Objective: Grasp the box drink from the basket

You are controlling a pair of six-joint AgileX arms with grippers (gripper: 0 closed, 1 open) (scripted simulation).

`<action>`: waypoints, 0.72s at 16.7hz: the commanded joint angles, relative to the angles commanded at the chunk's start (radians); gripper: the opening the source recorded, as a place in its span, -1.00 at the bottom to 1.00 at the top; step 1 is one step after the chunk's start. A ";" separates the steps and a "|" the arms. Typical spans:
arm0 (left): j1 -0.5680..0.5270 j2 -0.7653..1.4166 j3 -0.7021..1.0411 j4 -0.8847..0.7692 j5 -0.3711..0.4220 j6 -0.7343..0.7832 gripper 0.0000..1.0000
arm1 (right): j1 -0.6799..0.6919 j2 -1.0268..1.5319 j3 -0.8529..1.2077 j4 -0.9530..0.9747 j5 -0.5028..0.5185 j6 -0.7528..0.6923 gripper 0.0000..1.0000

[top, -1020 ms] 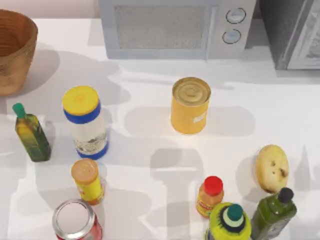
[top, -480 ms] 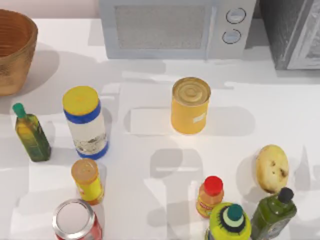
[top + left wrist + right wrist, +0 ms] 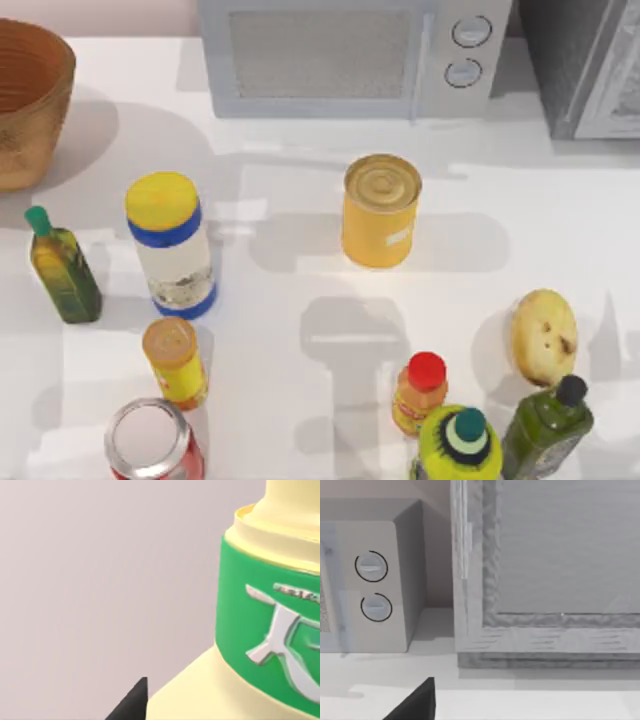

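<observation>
Cream-yellow box drink [image 3: 260, 630] seemingly beside left gripper's fingertip [image 3: 131, 705].

Open white surface [image 3: 290, 300] lies between the blue-banded, yellow-lidded white jar [image 3: 172, 245] and the yellow tin can [image 3: 379, 211]. Bottles crowd the near edge. The grey microwave [image 3: 350, 55] blocks the far side; the brown wicker basket [image 3: 30, 100] stands far-left, well apart.
</observation>
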 joint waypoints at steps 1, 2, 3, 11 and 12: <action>-0.010 -0.064 -0.044 -0.019 -0.010 -0.001 -1.00 | 0.000 0.000 0.000 0.000 0.000 0.000 1.00; -0.020 -0.138 -0.094 -0.040 -0.022 -0.003 -1.00 | 0.000 0.000 0.000 0.000 0.000 0.000 1.00; -0.032 -0.222 -0.148 -0.063 -0.035 -0.003 -1.00 | 0.000 0.000 0.000 0.000 0.000 0.000 1.00; -0.149 -1.091 -0.681 -0.291 -0.163 -0.006 -1.00 | 0.000 0.000 0.000 0.000 0.000 0.000 1.00; -0.163 -1.190 -0.747 -0.321 -0.179 -0.007 -1.00 | 0.000 0.000 0.000 0.000 0.000 0.000 1.00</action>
